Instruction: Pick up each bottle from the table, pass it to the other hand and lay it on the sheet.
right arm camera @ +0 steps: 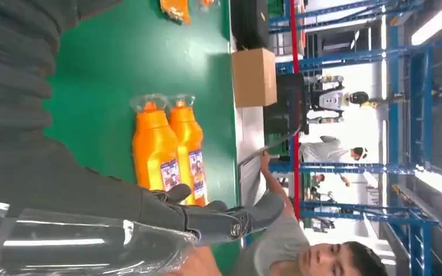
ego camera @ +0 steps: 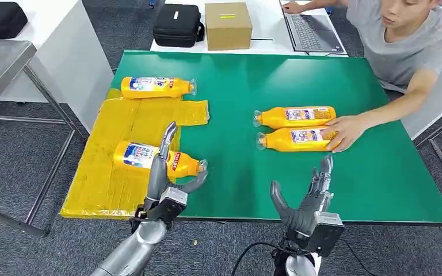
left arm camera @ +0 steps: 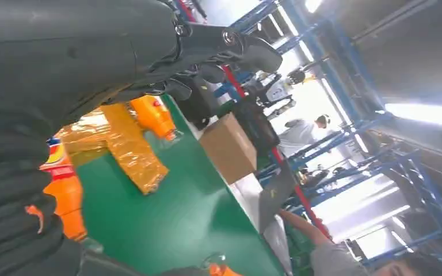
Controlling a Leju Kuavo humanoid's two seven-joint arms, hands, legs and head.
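A green-topped bench point(ego camera: 322, 190) stood on grey carpet, a crinkled yellow sheet point(ego camera: 101, 172) covering the bench's left end. Two orange bottles lay on the sheet, one at its far edge point(ego camera: 156, 87), one near the front point(ego camera: 149, 157). Two more bottles point(ego camera: 297, 127) lay side by side right of the sheet, a seated person's hand point(ego camera: 345, 132) touching them. Their blue-and-white labels were too small to read. Beyond the bench sat a cardboard box point(ego camera: 228, 25), black case point(ego camera: 176, 25) and laptop point(ego camera: 313, 29). The left hand point(ego camera: 170, 178) hovered with fingers spread by the near bottle; the right hand point(ego camera: 305, 201) was spread, empty, at the bench's front edge.
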